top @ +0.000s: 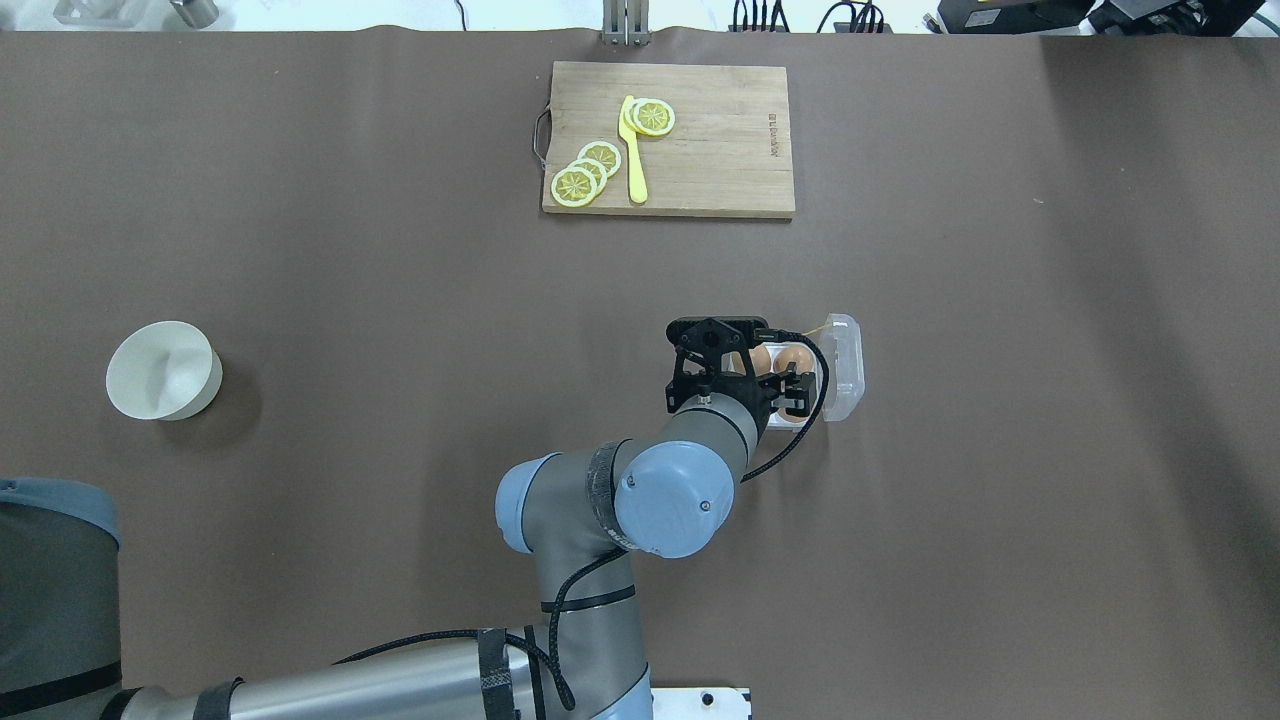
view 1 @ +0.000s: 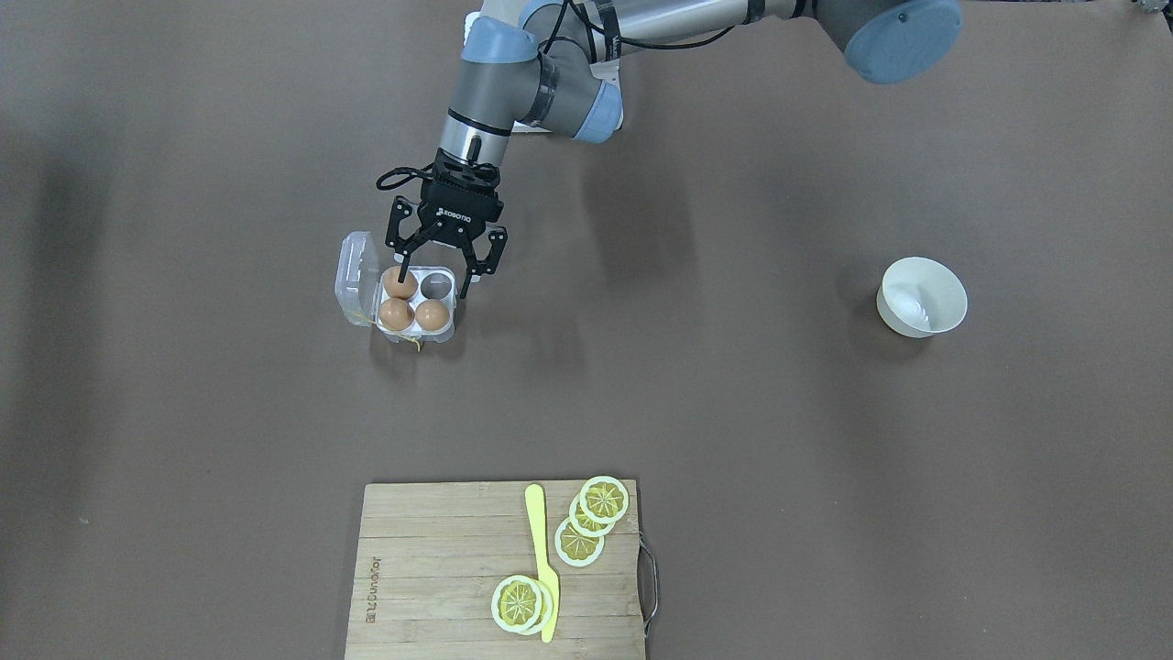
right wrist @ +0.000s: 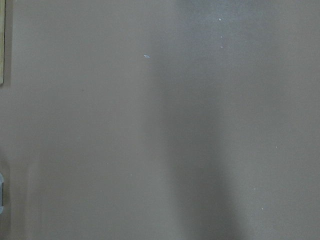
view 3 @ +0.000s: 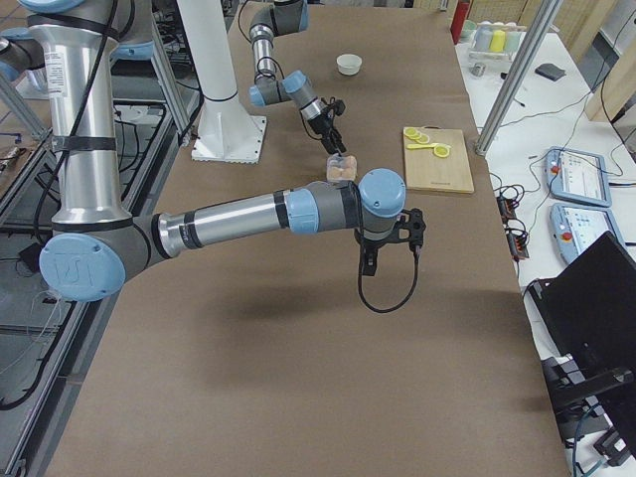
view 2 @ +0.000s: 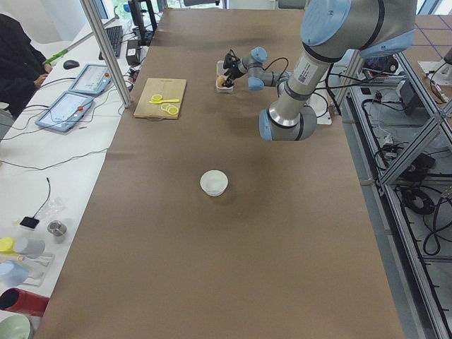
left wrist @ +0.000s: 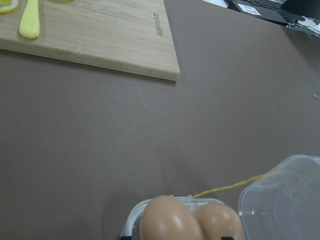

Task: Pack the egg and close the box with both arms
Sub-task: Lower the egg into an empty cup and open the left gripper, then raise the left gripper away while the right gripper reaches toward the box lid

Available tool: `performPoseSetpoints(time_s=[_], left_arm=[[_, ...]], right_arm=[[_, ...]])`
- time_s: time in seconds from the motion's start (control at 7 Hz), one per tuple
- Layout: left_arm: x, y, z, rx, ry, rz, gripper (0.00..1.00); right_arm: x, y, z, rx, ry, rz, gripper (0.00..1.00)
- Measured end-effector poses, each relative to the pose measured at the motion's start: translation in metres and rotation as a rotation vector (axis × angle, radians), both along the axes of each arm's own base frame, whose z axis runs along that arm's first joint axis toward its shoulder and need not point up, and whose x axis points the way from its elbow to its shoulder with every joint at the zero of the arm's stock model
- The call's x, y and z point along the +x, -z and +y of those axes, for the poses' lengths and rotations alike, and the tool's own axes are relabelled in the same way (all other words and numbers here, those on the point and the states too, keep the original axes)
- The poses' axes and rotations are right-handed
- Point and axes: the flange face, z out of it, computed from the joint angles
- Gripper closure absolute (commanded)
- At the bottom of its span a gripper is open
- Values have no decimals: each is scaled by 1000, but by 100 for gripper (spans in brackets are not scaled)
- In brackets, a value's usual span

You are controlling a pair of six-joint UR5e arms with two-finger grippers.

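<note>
The clear egg carton (view 1: 419, 304) sits on the brown table with its lid (view 1: 357, 275) swung open. Three tan eggs fill three cells: one at the back (view 1: 400, 284) and two in front (view 1: 395, 315) (view 1: 432, 315). The fourth cell (view 1: 438, 288) is empty. My left gripper (view 1: 433, 286) is open right over the carton's back row, with one finger against the back egg. In the left wrist view two eggs (left wrist: 167, 220) and the yellow thread (left wrist: 230, 186) show. My right gripper (view 3: 393, 243) hangs over bare table beside the carton; it is open.
A white bowl (view 1: 921, 295) stands far off on the table. A wooden cutting board (view 1: 440, 568) holds lemon slices (view 1: 591, 518) and a yellow knife (view 1: 542, 559). The right wrist view shows only brown table.
</note>
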Motion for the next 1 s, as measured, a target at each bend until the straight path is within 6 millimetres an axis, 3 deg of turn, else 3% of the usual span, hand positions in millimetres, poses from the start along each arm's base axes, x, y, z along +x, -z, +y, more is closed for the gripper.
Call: performPoseSetpoints(time_s=[0.57, 0.71, 0.86, 1.0], left_arm=[[-14, 13, -4, 10, 7, 30, 2], [-32, 12, -16, 16, 20, 39, 2], [-59, -1, -31, 30, 17, 30, 2], [-92, -20, -48, 41, -7, 7, 2]], right_arm=[[-1, 9, -3, -1, -8, -5, 0], [-5, 16, -3, -16, -20, -6, 0], [-13, 27, -3, -20, -24, -8, 0], [-21, 38, -2, -9, -17, -8, 11]])
